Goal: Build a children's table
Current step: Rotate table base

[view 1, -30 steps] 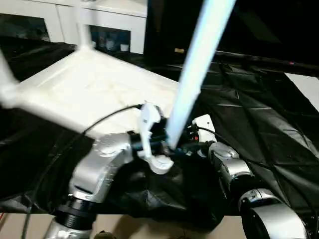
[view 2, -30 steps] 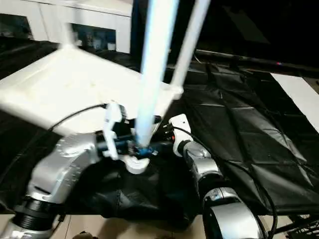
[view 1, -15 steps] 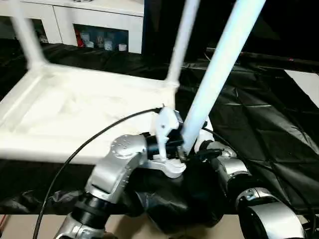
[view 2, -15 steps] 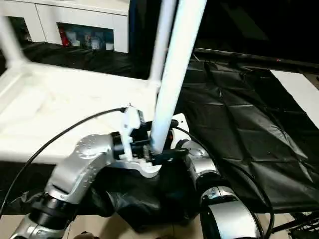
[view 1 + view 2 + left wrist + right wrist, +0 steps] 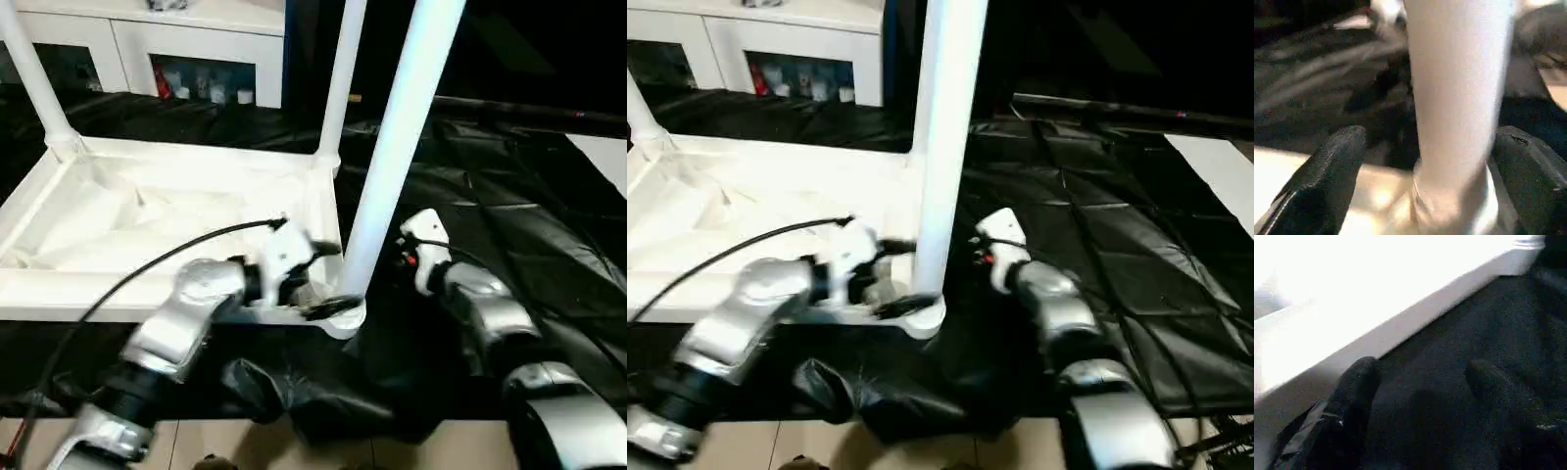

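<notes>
A: The children's table, an all-white plastic top (image 5: 167, 211) with a ribbed underside, lay upside down on black quilted sheeting (image 5: 529, 225). Where did its legs stand in the left eye view?

B: Three long white tubular legs rose from corner sockets: a near one (image 5: 397, 147) at the front right corner, one (image 5: 338, 83) behind it, and one (image 5: 34, 83) at the far left. A white cabinet with glass doors (image 5: 186, 44) stood behind.

A: And the arms?

B: The left end effector (image 5: 328, 279) reached across to the base of the near leg. The right arm's silver forearm (image 5: 480, 308) lay just beside that leg, on its right.

A: The right eye view?

B: Same layout; the near leg (image 5: 940, 147) sat in its round socket (image 5: 921, 315).

A: The left wrist view?

B: The left end effector (image 5: 1430, 161) was spread wide, its black fingers (image 5: 1327, 171) on either side of the leg (image 5: 1457, 98) without touching it.

A: The right wrist view?

B: The right end effector (image 5: 1418, 396) was parted, holding nothing, over the black sheeting beside the tabletop's white edge (image 5: 1400, 318).
</notes>
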You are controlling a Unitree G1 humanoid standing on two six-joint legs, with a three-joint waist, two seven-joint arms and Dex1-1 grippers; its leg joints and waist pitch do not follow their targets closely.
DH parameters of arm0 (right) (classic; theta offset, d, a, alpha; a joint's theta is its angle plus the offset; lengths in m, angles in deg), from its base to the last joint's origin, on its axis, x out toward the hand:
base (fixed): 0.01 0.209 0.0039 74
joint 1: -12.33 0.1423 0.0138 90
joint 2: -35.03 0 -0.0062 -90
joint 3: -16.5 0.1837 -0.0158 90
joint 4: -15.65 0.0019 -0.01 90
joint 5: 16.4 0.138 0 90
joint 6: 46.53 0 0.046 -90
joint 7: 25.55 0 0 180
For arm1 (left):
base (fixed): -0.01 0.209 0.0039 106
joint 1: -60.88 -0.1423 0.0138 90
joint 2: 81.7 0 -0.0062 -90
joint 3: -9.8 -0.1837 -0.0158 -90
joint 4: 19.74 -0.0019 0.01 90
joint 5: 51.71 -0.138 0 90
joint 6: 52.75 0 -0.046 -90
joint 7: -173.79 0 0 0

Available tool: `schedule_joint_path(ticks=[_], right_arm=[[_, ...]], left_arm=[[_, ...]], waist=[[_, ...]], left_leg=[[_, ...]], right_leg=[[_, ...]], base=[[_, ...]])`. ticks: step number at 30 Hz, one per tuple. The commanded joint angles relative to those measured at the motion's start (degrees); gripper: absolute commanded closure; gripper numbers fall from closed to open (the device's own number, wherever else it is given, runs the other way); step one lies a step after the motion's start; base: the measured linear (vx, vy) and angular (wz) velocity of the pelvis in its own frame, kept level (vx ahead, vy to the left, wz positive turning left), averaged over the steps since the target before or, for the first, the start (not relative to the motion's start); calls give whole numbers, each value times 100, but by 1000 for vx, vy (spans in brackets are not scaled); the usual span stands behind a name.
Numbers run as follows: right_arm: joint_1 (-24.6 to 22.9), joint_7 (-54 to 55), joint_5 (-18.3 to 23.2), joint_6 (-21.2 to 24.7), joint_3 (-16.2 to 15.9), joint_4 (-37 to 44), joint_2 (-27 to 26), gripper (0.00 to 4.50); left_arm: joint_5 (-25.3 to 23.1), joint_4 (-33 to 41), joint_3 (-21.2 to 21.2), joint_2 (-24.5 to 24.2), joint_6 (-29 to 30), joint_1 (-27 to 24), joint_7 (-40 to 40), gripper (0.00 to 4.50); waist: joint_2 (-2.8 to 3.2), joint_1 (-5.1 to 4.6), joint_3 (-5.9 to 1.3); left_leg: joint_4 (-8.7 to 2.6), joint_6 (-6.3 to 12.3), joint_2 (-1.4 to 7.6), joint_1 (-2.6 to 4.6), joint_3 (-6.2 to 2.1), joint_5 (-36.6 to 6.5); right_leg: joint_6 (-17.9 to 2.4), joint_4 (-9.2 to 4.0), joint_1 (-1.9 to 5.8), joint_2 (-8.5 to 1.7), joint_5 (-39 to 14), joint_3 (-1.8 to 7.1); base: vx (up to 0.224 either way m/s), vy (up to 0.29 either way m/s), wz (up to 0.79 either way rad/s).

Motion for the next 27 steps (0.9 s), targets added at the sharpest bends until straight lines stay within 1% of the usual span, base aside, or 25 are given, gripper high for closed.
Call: schedule_joint_path(ticks=[1, 2, 3, 4, 5, 6, 7, 8, 10, 11, 12, 13, 14, 15, 16, 17, 18, 19, 20, 21, 23, 25, 27], right_arm=[[-119, -426, 39, 42, -131, 263, 179, 127], [-189, -567, 49, 17, -176, 393, 252, 127], [-312, -870, 79, 56, -230, 615, 367, 127], [-344, -943, 81, 58, -244, 673, 396, 127], [-479, -1250, 79, 89, -314, 920, 518, 127], [-532, -1362, 75, 100, -348, 1018, 568, 127], [-595, -1508, 84, 130, -394, 1130, 630, 127], [-635, -1602, 91, 150, -423, 1200, 670, 127], [-767, -1872, 154, 294, -504, 1479, 801, 127], [-903, -2138, 277, 531, -567, 1794, 916, 127], [-987, -2301, 360, 679, -600, 1979, 981, 127], [-1042, -2407, 414, 774, -621, 2098, 1022, 127], [-1098, -2505, 459, 869, -637, 2205, 1059, 127], [-1122, -2542, 474, 907, -644, 2246, 1075, 127], [-1216, -2700, 523, 1075, -670, 2420, 1149, 127], [-1216, -2700, 523, 1075, -670, 2420, 1149, 127], [-1317, -2842, 555, 1217, -703, 2592, 1230, 127], [-1389, -2904, 559, 1297, -725, 2712, 1301, 127], [-1409, -2913, 553, 1314, -730, 2740, 1329, 127], [-1417, -2916, 551, 1320, -732, 2750, 1340, 127], [-1467, -2919, 557, 1428, -734, 2875, 1439, 127], [-1490, -2944, 567, 1505, -723, 2949, 1489, 127], [-1512, -2954, 578, 1561, -724, 3013, 1529, 127]], left_arm=[[44, -70, 80, -149, 65, 77, -314, 38], [-6, -128, 42, -237, 86, 117, -386, 38], [-99, -275, -39, -374, 9, 183, -513, 42], [-128, -317, -59, -404, -22, 200, -535, 51], [-236, -534, -124, -484, -180, 286, -602, 51], [-274, -630, -144, -503, -236, 327, -623, 64], [-330, -737, -175, -530, -307, 373, -654, 75], [-368, -804, -196, -547, -353, 403, -674, 75], [-422, -918, -277, -617, -337, 480, -851, 96], [-384, -991, -300, -631, -299, 527, -1022, 108], [-358, -1031, -314, -636, -281, 551, -1129, 116], [-344, -1056, -323, -638, -269, 566, -1201, 124], [-371, -1096, -352, -651, -304, 587, -1252, 129], [-389, -1117, -365, -658, -330, 596, -1268, 136], [-422, -1217, -394, -652, -421, 639, -1345, 146], [-422, -1217, -394, -652, -421, 639, -1345, 155], [-420, -1307, -422, -631, -464, 681, -1454, 161], [-413, -1368, -443, -612, -493, 718, -1539, 166], [-411, -1382, -452, -609, -499, 730, -1569, 166], [-410, -1386, -456, -608, -501, 734, -1580, 173], [-428, -1425, -489, -637, -493, 772, -1760, 201], [-455, -1446, -501, -667, -487, 788, -1838, 210], [-483, -1489, -502, -693, -529, 802, -1858, 233]], waist=[[115, 47, -407], [116, 47, -408], [110, 81, -415], [112, 100, -405], [132, 108, -410], [127, 125, -407], [133, 136, -410], [127, 143, -408], [116, 185, -406], [125, 188, -405], [154, 208, -405], [139, 228, -410], [154, 242, -414], [142, 242, -409], [139, 241, -409], [138, 254, -403], [136, 248, -401], [145, 271, -398], [149, 268, -401], [146, 271, -400], [141, 272, -395], [138, 266, -391], [144, 268, -390]], left_leg=[[-358, 7, -23, 72, 67, -1791], [-366, -4, -21, 68, 64, -1780], [-355, 12, -20, 92, 75, -1746], [-367, 20, -24, 73, 68, -1741], [-368, 20, -21, 82, 66, -1744], [-364, 29, -19, 94, 73, -1760], [-366, 40, -18, 90, 69, -1781], [-370, 26, -15, 81, 64, -1770], [-369, 21, -16, 91, 67, -1764], [-374, 18, -20, 78, 67, -1738], [-370, 20, -21, 89, 66, -1719], [-365, 51, -7, 83, 69, -1686], [-368, 43, -3, 80, 68, -1687], [-368, 40, -5, 78, 72, -1712], [-371, 27, -9, 77, 65, -1747], [-372, 29, -7, 81, 66, -1808], [-375, 28, -7, 72, 61, -1818], [-376, 29, -2, 89, 65, -1854], [-379, 12, -1, 77, 56, -1848], [-382, 6, 0, 84, 57, -1863], [-381, -13, -1, 88, 55, -1876], [-381, -24, -3, 88, 54, -1904], [-381, -25, -2, 84, 50, -1913]], right_leg=[[-1147, -450, 249, -207, -1294, 149], [-1173, -440, 254, -207, -1267, 148], [-1194, -444, 241, -202, -1187, 149], [-1197, -439, 258, -199, -1178, 147], [-1207, -437, 253, -203, -1140, 149], [-1192, -448, 248, -199, -1142, 150], [-1195, -447, 257, -204, -1129, 152], [-1193, -440, 265, -214, -1142, 152], [-1166, -452, 267, -224, -1237, 154], [-1164, -452, 277, -218, -1229, 155], [-1164, -451, 278, -216, -1198, 158], [-1202, -437, 285, -214, -1091, 156], [-1249, -428, 274, -220, -1043, 149], [-1251, -435, 272, -217, -1066, 147], [-1259, -439, 277, -223, -1139, 142], [-1233, -454, 276, -225, -1256, 144], [-1222, -454, 280, -228, -1296, 144], [-1192, -478, 266, -233, -1380, 147], [-1203, -465, 269, -237, -1377, 146], [-1201, -474, 263, -237, -1393, 146], [-1195, -482, 258, -249, -1468, 148], [-1179, -492, 258, -255, -1565, 149], [-1154, -491, 259, -251, -1590, 149]], base=[[0, 0, 0], [0, 0, 0], [0, 0, 0], [0, 0, 0], [0, 0, 0], [0, 0, 0], [0, 0, 0], [0, 0, 0], [0, 0, 0], [0, 0, 0], [0, 0, 0], [0, 0, 0], [0, 0, 0], [0, 0, 0], [0, 0, 0], [0, 0, 0], [0, 0, 0], [0, 0, 0], [0, 0, 0], [0, 0, 0], [0, 0, 0], [0, 0, 0], [0, 0, 0]])
